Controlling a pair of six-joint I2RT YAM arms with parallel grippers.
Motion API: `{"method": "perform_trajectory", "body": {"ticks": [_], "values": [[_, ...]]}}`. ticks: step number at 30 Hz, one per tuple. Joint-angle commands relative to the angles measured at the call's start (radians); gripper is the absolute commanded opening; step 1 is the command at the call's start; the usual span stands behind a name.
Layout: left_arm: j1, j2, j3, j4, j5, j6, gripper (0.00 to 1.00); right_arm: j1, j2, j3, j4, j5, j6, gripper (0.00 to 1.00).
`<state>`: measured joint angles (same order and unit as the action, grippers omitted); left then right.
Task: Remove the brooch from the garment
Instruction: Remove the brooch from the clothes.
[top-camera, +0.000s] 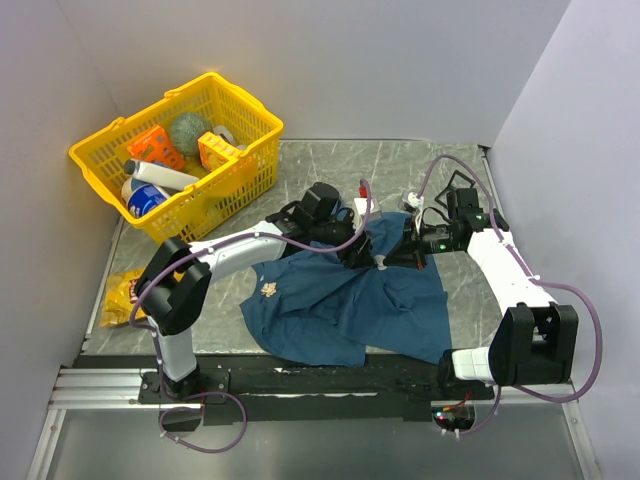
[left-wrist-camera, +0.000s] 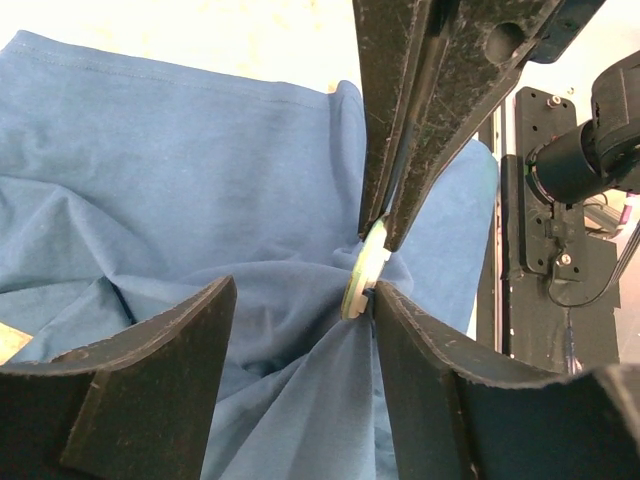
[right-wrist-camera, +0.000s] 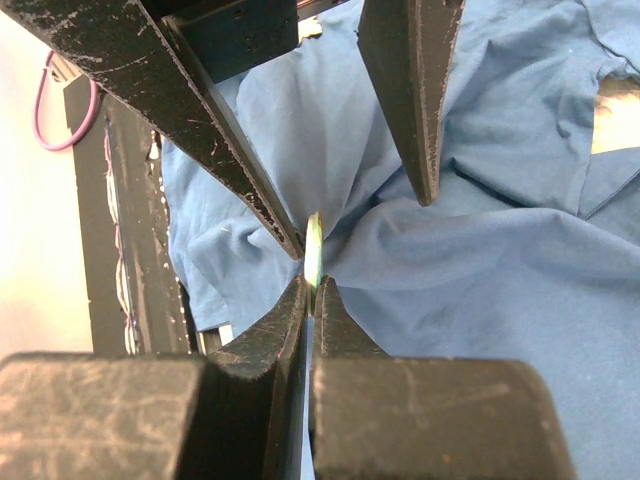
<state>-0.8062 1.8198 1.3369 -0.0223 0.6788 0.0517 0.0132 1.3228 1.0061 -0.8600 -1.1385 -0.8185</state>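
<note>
The likeliest failure is that the garment (top-camera: 330, 305) comes along with the brooch (left-wrist-camera: 362, 270). The right fingers (right-wrist-camera: 290, 318) are closed on the rim of the pale disc, pinching it edge-on at their very tips. The blue cloth gathers into a peak at the disc, so I judge it not yet free. The left fingers (left-wrist-camera: 150, 380) stand wide apart and hold nothing; they straddle the gathered cloth, one of them just beside the brooch. If the right arm pulls away while nothing pins the cloth down, the shirt would likely lift and drag (or the fastening could rip the fabric). The hold also looks thin: a disc caught by its edge could twist out or snap free. The two sets of fingers are crowded nose to nose, so a small misjudged move could knock one against the other and jar the brooch loose.

All this sits at the far right part of the garment, which lies crumpled on the grey surface (top-camera: 330, 165) between the arms. A gold emblem (top-camera: 268, 291) shows on the cloth well to the left, apart from the fingers. At the back left a yellow basket (top-camera: 215, 195) holds a green ball (top-camera: 186, 132) and some packs, and a yellow packet (top-camera: 125, 290) lies by the left arm; neither is in the way. The real obstruction is the arms themselves and the folds around the disc.
</note>
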Motion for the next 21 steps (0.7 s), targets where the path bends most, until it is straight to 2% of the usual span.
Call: {"method": "perform_trajectory", "body": {"ticks": [1, 21], "values": [[0.015, -0.028, -0.007, 0.007, -0.010, -0.006, 0.62, -0.009, -0.027, -0.004, -0.014, -0.049, 0.015, 0.00], [0.009, 0.009, 0.007, 0.015, -0.054, -0.041, 0.55, -0.009, -0.036, -0.011, 0.007, -0.049, 0.035, 0.00]]}}
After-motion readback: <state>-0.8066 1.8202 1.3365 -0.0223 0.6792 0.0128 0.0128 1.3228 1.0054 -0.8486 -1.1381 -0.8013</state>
